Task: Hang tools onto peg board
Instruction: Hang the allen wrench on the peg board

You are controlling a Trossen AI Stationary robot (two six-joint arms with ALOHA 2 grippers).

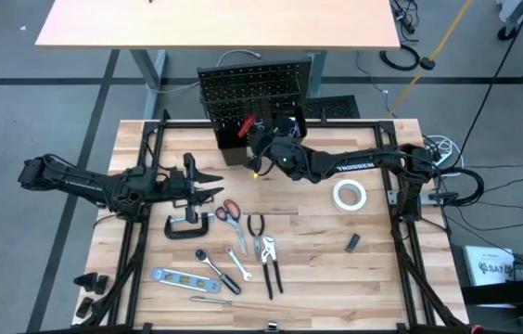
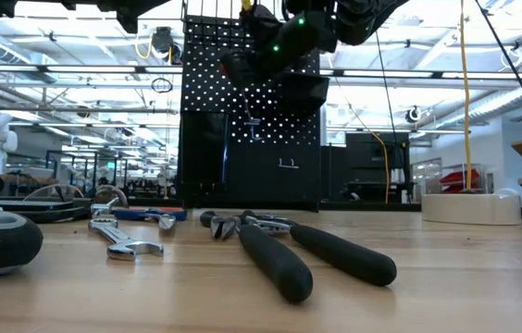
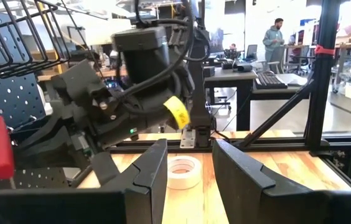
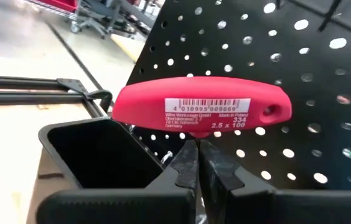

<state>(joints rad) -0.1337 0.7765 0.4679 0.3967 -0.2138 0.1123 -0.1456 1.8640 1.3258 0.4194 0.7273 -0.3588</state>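
The black peg board (image 1: 254,88) stands upright at the table's far edge, with a black bin (image 4: 94,155) at its foot. My right gripper (image 1: 260,139) is at the board's face, shut on a red T-handle tool (image 4: 200,107). The tool also shows in the high view (image 1: 246,125) and the left wrist view (image 3: 1,146). My left gripper (image 1: 208,188) is open and empty over the table's left half. A C-clamp (image 1: 187,223), scissors (image 1: 229,211), pliers (image 1: 269,260), a ratchet wrench (image 1: 213,264) and a level (image 1: 176,276) lie flat on the table. My right gripper pinches the tool between its two fingers (image 4: 188,163), just under the middle of the red handle's underside (image 4: 197,138). The shaft is hidden between the fingers. The handle lies level, across the fingers, close to the peg board's holes and above the bin, clear of the table.
A white tape roll (image 1: 349,194) lies on the table's right half, with a small dark piece (image 1: 353,243) nearer the front. Black frame rails (image 1: 141,176) run along both sides of the table. People and desks show in the room beyond the table (image 3: 276,38).
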